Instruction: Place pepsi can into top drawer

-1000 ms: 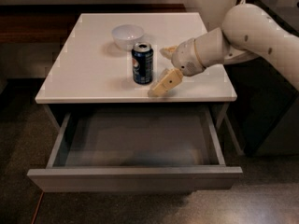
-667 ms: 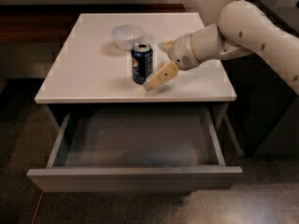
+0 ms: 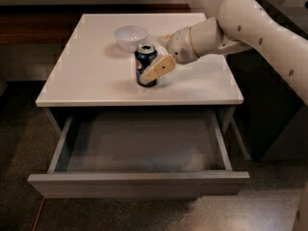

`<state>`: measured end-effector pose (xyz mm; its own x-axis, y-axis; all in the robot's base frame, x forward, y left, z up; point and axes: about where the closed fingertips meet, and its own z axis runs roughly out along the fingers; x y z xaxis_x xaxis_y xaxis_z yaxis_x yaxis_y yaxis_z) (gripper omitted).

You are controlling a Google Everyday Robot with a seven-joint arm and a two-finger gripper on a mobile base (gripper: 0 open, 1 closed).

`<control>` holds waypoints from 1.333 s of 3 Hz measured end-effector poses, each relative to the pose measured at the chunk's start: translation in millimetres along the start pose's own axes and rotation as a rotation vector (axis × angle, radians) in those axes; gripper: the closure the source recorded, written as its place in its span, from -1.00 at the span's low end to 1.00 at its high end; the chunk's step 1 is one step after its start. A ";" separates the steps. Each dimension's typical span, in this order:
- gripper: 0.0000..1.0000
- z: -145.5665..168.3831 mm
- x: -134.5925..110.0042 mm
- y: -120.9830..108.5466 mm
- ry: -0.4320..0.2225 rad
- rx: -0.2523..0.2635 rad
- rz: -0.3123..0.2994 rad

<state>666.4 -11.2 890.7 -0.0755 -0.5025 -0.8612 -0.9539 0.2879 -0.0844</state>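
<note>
Starting at the left, you have a broad bare stretch of the flat white tabletop [image 3: 86,76], running from its left edge in towards the middle. Next comes the small round white bowl [image 3: 131,36], set towards the back edge. Just in front of it and slightly to its right, but apart from it, stands the dark blue pepsi can [image 3: 144,60] with its silver top. The can is upright on the tabletop, with its long axis vertical, its silver top facing up and its logo side turned towards you. It sits near the middle of the surface, back from the front edge. The end effector [image 3: 155,64] is right at the can, reaching in from the right. A tan part of it crosses the can's lower right front, and the end effector does not grip the can yet but only brackets it. To the right, the thick cream-white arm [image 3: 240,28] slopes up and out past the right edge, over a bare strip of tabletop. Below the front edge, the wide grey top drawer [image 3: 139,186] is pulled out towards you, its shallow grey floor open from the left wall to the right wall. A dark cabinet [image 3: 274,105] stands near its right side.
</note>
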 end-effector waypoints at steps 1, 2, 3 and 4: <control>-0.56 0.9 -12.3 7.3 -0.012 -0.023 -0.028; -0.11 -2.2 -16.1 14.6 -0.022 -0.043 -0.055; 0.37 -15.3 -13.9 39.0 -0.043 -0.066 -0.104; 0.97 -34.5 -9.6 81.0 -0.075 -0.110 -0.166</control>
<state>579.8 -11.1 909.4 0.1032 -0.4724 -0.8753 -0.9778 0.1134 -0.1764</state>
